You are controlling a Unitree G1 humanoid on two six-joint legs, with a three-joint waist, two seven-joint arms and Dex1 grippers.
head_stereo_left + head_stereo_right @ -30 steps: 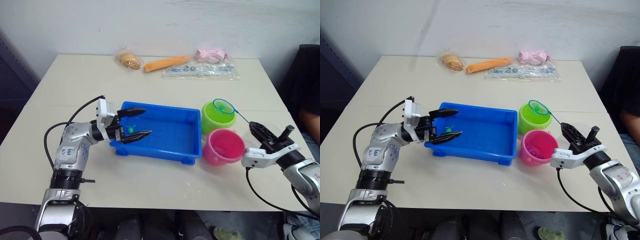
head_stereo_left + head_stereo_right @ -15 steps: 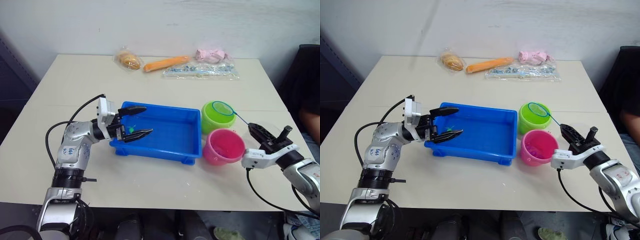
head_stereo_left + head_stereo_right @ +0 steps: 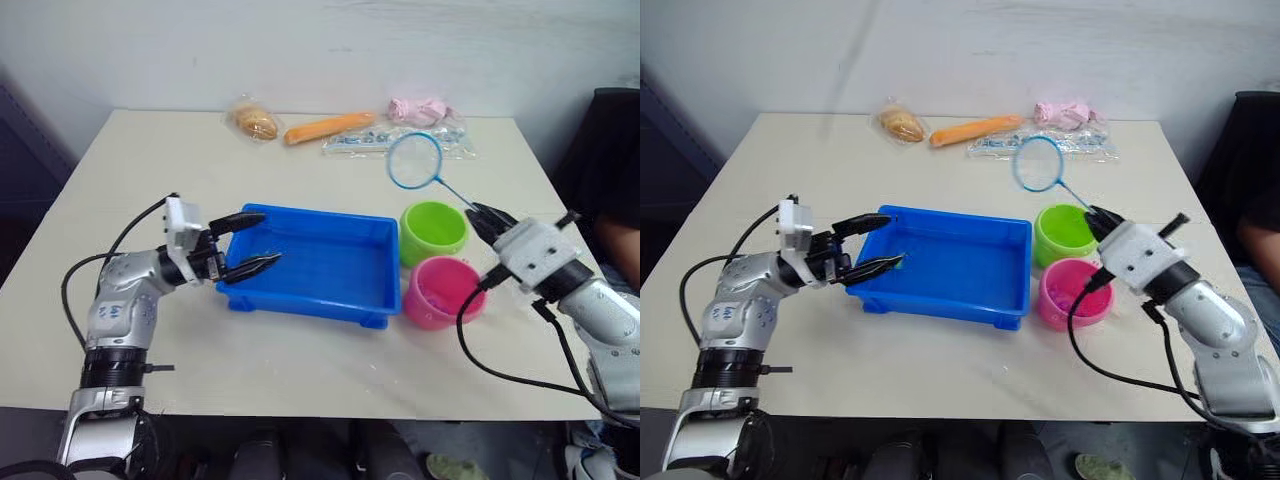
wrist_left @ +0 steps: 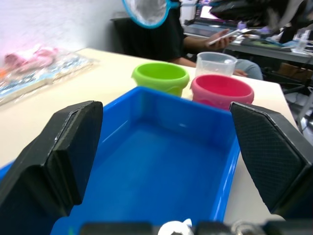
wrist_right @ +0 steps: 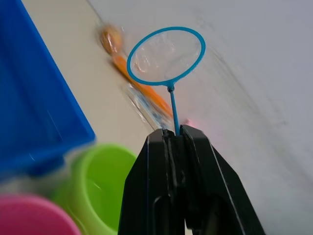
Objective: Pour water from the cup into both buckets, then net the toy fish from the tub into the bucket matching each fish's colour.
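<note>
The blue tub (image 3: 330, 272) lies mid-table, with the lime green bucket (image 3: 433, 231) and the pink bucket (image 3: 443, 291) at its right end. My left gripper (image 3: 270, 237) is open over the tub's left end. A tiny green fish (image 3: 898, 260) shows by its lower finger. My right gripper (image 3: 476, 213) is shut on the net's thin handle. The net's blue ring (image 3: 414, 160) hangs in the air above and behind the green bucket, also seen as the ring (image 5: 166, 55). The clear cup (image 4: 215, 62) stands to the right of the pink bucket.
Along the table's far edge lie a bagged bun (image 3: 255, 122), a carrot (image 3: 325, 128), a clear packet (image 3: 395, 140) and a pink item (image 3: 422, 108). A person sits off the table's right side (image 3: 620, 240). My right arm's black cable (image 3: 500, 375) loops over the table's front right.
My right arm has risen and lifted the net from the green bucket's rim up and back into the air. My left gripper has drawn slightly left, still open.
</note>
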